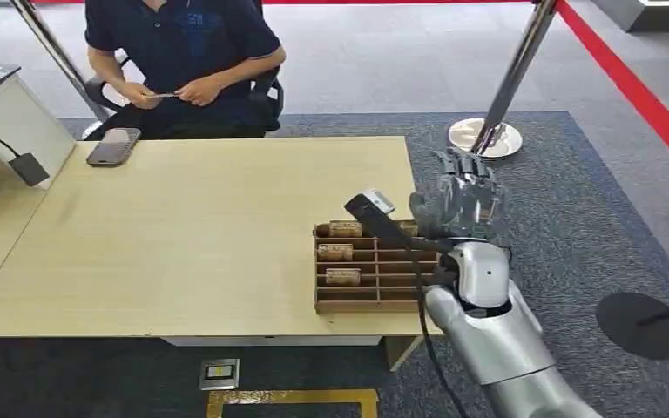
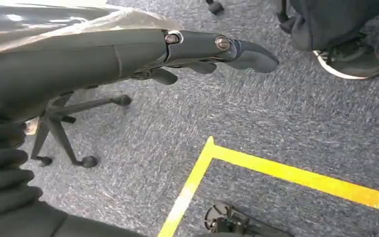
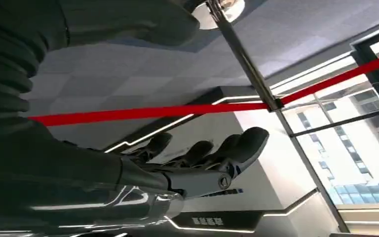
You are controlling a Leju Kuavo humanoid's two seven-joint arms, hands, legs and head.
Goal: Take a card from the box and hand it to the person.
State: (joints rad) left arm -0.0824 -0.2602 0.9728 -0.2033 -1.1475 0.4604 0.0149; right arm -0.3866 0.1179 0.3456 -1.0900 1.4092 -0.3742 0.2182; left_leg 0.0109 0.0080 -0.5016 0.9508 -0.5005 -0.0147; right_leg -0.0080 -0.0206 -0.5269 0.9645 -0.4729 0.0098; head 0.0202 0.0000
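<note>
1. From the head view, your right hand [image 1: 463, 198] is raised just past the far right corner of the compartmented wooden box [image 1: 373, 266] on the pale wooden surface [image 1: 192, 235], fingers spread, holding nothing.
2. Tan cards [image 1: 342, 276] lie in the box's left compartments.
3. The seated person in the dark shirt [image 1: 183, 52] holds a thin card.
4. The right wrist view shows fingers [image 3: 237, 148] extended, side by side.
5. The left wrist view shows your left hand [image 2: 202, 52] above grey carpet [image 2: 286, 118], fingers loosely extended, empty.
</note>
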